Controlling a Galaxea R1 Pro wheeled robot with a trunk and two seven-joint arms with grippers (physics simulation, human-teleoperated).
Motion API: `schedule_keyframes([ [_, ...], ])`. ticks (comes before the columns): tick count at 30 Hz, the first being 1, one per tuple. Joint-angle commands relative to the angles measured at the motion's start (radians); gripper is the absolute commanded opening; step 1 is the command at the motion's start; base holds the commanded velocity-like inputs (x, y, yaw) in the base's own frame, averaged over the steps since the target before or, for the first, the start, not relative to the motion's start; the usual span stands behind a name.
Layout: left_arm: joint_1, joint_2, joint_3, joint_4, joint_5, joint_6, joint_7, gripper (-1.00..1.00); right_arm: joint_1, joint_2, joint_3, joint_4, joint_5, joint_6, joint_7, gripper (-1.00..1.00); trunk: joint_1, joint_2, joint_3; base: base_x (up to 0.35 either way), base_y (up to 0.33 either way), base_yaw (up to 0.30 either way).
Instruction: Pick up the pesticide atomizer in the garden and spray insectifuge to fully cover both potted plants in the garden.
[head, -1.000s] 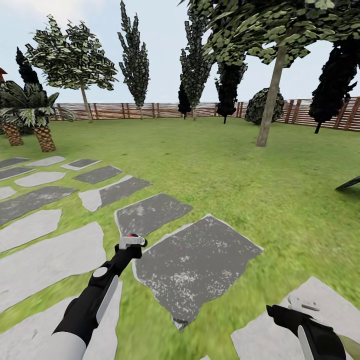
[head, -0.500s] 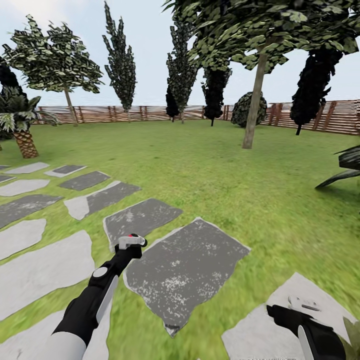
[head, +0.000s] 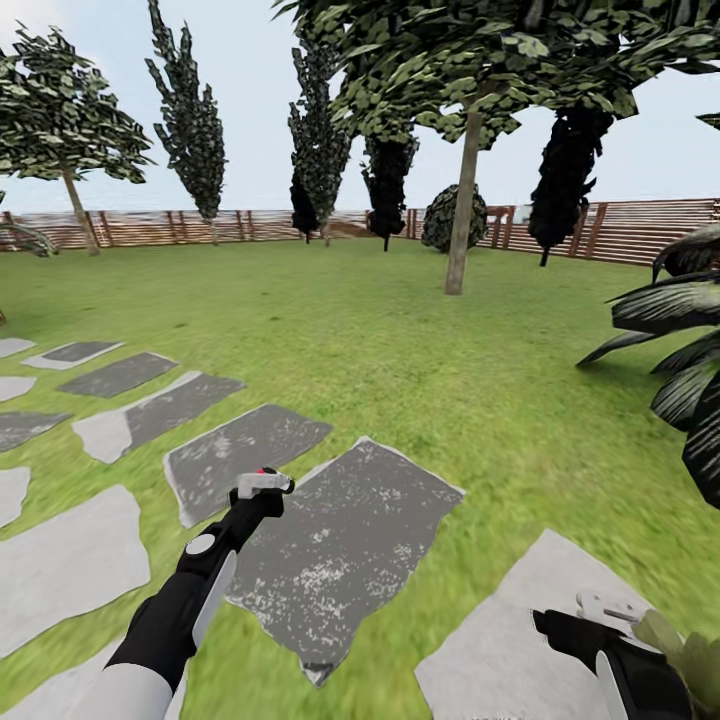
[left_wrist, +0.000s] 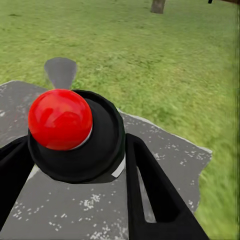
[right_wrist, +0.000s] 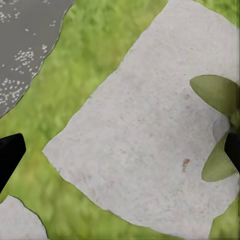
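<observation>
While the left gripper (left_wrist: 75, 165) pinches a black-capped, red-knobbed pesticide atomizer (left_wrist: 67, 131) over a dark paving slab (head: 340, 550) in the garden (head: 420, 350), the right gripper (right_wrist: 120, 150) hangs spread over a pale slab (right_wrist: 145, 150), beside green leaves (right_wrist: 217, 92).

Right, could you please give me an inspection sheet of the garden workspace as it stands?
Surface: grass lawn with grey stone slabs, some light, some dark.
Job's things: pesticide atomizer, black body with a red knob, in the left tool; low green leaves beside the right tool, perhaps one potted plant, cut off by the frame.
Clutter: nothing seen.
Grippers: left tool shut on the atomizer; right tool open and empty, over a light slab.
Cables: nothing seen.
Surroundings: brown slat fence, trees, dark-fronded plant at the right.
</observation>
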Motion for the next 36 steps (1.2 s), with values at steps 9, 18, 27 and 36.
schedule_keyframes([
  [9, 0.0, 0.0, 0.001, -0.002, 0.009, 0.007, -0.003, -1.0, -0.001, 0.0, 0.0, -0.001, 0.002, 0.005, 0.001, 1.0, -0.027, 0.049, 0.024, 0.0, 0.0, -0.26],
  [18, 0.0, 0.0, 0.001, -0.002, 0.009, 0.007, -0.003, -1.0, -0.001, 0.0, 0.0, -0.001, 0.002, 0.005, 0.001, 1.0, -0.027, 0.049, 0.028, 0.0, 0.0, -0.26],
  [27, 0.0, 0.0, 0.001, -0.002, 0.009, 0.007, -0.003, -1.0, -0.001, 0.0, 0.0, -0.001, 0.002, 0.005, 0.001, 1.0, -0.062, 0.112, 0.059, 0.0, 0.0, -0.26],
  [36, 0.0, 0.0, 0.001, -0.002, 0.009, 0.007, -0.003, -1.0, -0.001, 0.0, 0.0, -0.001, 0.002, 0.005, 0.001, 1.0, -0.096, 0.175, 0.091, 0.0, 0.0, -0.26],
])
